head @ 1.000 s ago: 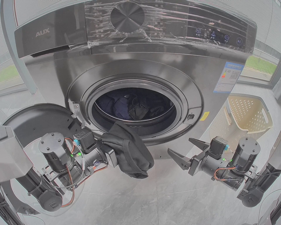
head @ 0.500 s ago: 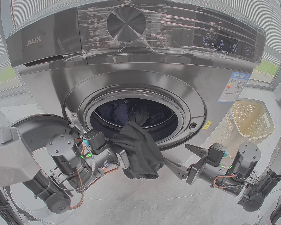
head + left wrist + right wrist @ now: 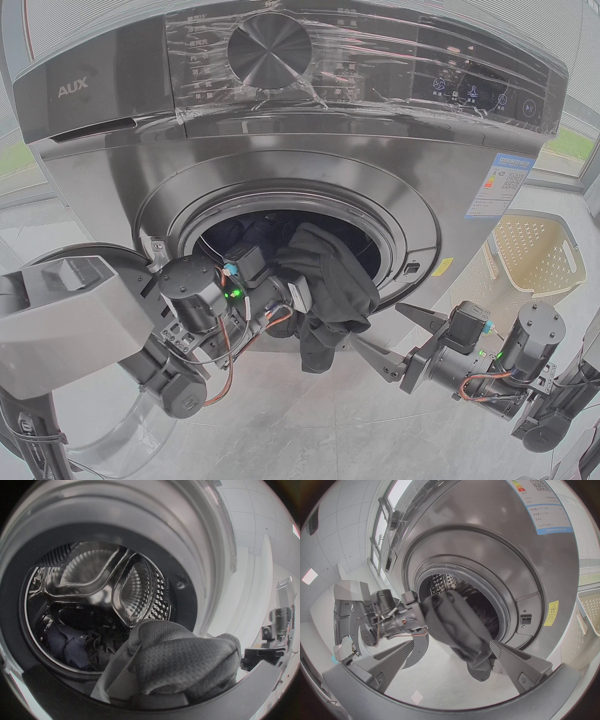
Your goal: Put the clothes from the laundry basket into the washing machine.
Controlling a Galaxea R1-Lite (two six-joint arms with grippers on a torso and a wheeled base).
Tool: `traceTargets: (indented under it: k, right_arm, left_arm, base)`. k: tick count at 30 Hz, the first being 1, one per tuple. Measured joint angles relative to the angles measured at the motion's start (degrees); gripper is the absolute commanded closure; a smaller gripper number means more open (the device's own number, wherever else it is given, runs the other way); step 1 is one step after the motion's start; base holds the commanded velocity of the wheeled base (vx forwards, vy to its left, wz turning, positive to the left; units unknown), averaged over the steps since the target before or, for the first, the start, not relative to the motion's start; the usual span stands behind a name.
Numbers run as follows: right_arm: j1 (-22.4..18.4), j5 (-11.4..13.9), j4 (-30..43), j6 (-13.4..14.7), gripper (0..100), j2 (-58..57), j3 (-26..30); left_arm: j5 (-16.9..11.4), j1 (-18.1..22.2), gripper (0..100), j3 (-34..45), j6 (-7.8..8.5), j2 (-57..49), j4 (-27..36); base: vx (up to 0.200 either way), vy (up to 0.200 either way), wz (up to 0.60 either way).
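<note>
My left gripper [image 3: 309,284] is shut on a black garment [image 3: 334,281], which covers its fingers. It holds the garment at the mouth of the washing machine drum [image 3: 284,219]; the upper part of the cloth is in front of the opening and the lower part hangs below the rim. In the left wrist view the black garment [image 3: 184,664] bulges in front of the steel drum [image 3: 93,583], where dark blue and black clothes [image 3: 72,645] lie. My right gripper [image 3: 378,325] stands open and holds nothing, low and right of the hanging cloth [image 3: 456,623]. The beige laundry basket [image 3: 537,250] stands right of the machine.
The machine's round door [image 3: 119,250] is swung open on the left, behind my left arm. A grey tiled floor [image 3: 325,425] lies in front of the machine. The basket's wall [image 3: 590,611] is close to the machine's right side.
The left arm has moved the black garment forward, from in front of the rim to the drum's mouth. The head view moved closer to the machine early on. The right gripper has barely moved.
</note>
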Motion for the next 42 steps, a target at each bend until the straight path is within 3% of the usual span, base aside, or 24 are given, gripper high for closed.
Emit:
traceTargets:
  k: [16, 34, 42]
  right_arm:
    - [0.4, 0.0, 0.0, 0.0, 0, -0.5, -0.2]
    - [0.5, 0.1, 0.0, 0.1, 0, -0.3, -0.1]
    - [0.6, 0.2, 0.1, 0.1, 0, -0.2, 0.0]
  left_arm:
    - [1.8, 3.1, 100, -19.7, 0.15, 12.7, 4.5]
    - [7.0, 5.6, 100, -54.8, 0.30, 24.5, 23.6]
    - [10.7, 8.1, 100, -67.5, 2.22, 29.9, 34.3]
  base:
    - [0.000, 0.000, 0.00]
    - [0.000, 0.000, 0.00]
    - [0.000, 0.000, 0.00]
